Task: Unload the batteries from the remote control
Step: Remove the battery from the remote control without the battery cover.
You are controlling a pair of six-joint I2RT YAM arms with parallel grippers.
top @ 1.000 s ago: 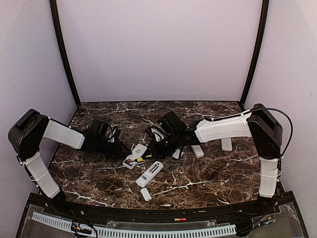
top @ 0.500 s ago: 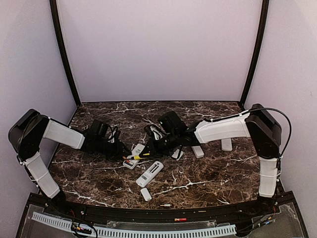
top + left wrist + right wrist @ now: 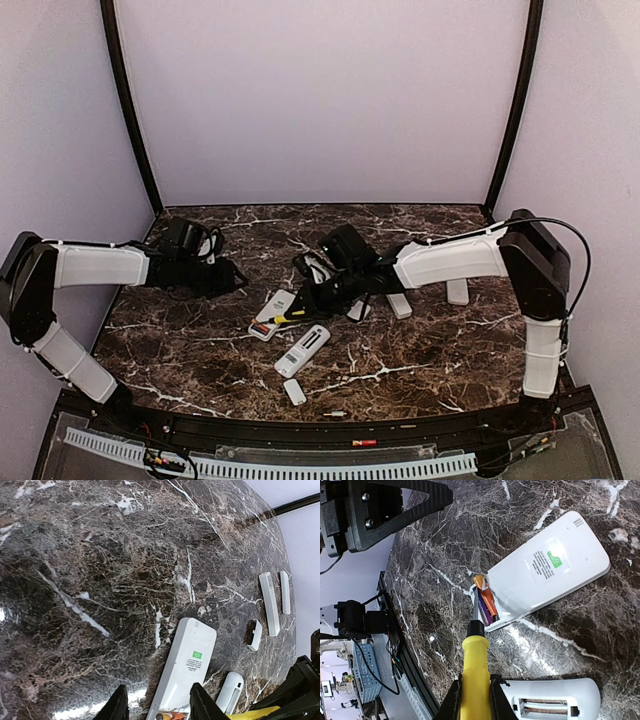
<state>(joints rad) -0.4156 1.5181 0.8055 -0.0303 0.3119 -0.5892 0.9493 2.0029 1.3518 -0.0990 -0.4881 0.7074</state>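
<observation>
A white remote control (image 3: 550, 575) lies back up on the marble table with its battery bay uncovered. Two batteries sit in the bay, an orange one (image 3: 487, 596) and a purple-blue one (image 3: 484, 612). My right gripper (image 3: 476, 702) is shut on a yellow-handled screwdriver (image 3: 475, 675), whose tip rests in the bay beside the batteries. In the top view the same remote (image 3: 272, 313) sits just left of the right gripper (image 3: 308, 300). My left gripper (image 3: 238, 279) stands open and empty, to the left of the remote. The left wrist view shows the remote (image 3: 189, 667) beyond the left gripper (image 3: 159, 707).
A second white remote (image 3: 303, 350) with an empty bay (image 3: 547, 706) lies nearer the front. A small white cover (image 3: 294, 391) sits by the near edge. More white covers (image 3: 399, 305) (image 3: 457, 291) lie to the right, under the right arm.
The left gripper has opened, let go of the remote and drawn back to the far left. The right gripper and screwdriver stay at the battery bay.
</observation>
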